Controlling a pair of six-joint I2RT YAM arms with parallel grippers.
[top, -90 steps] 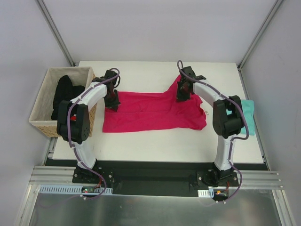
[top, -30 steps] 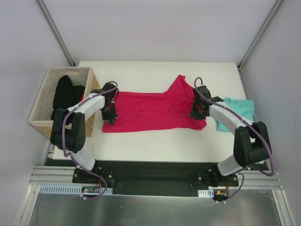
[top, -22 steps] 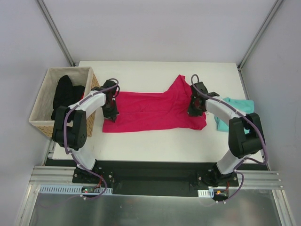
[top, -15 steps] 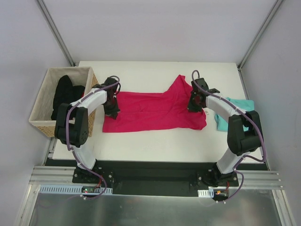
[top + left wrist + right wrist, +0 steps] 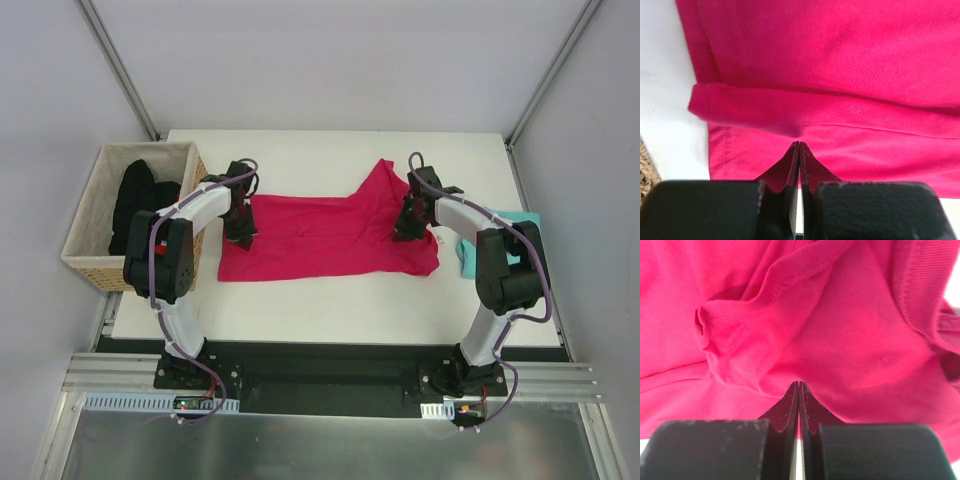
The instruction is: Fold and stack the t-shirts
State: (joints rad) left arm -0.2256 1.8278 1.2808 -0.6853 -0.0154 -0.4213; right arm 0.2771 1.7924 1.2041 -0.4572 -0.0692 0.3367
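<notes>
Two soft cloth shirts lie on the white desk (image 5: 330, 300). One bright magenta t-shirt (image 5: 320, 240) is spread mid-desk and wrinkled. One teal t-shirt (image 5: 466, 258) is crumpled near the right edge. The left jaws and the right jaws are shut and empty over the magenta t-shirt. One woven basket (image 5: 85, 215) at the left edge holds one black garment (image 5: 135, 195). Bare desk lies in front and behind.

**Both jaws shut, wrists low**

The white-and-black left arm (image 5: 195, 210) reaches toward 1 o'clock, the right arm (image 5: 460, 212) toward 11. The left gripper (image 5: 243, 232) and right gripper (image 5: 405, 228) are both empty over the magenta-pink cloth t-shirt (image 5: 320, 238), fingertips pressed together.
</notes>
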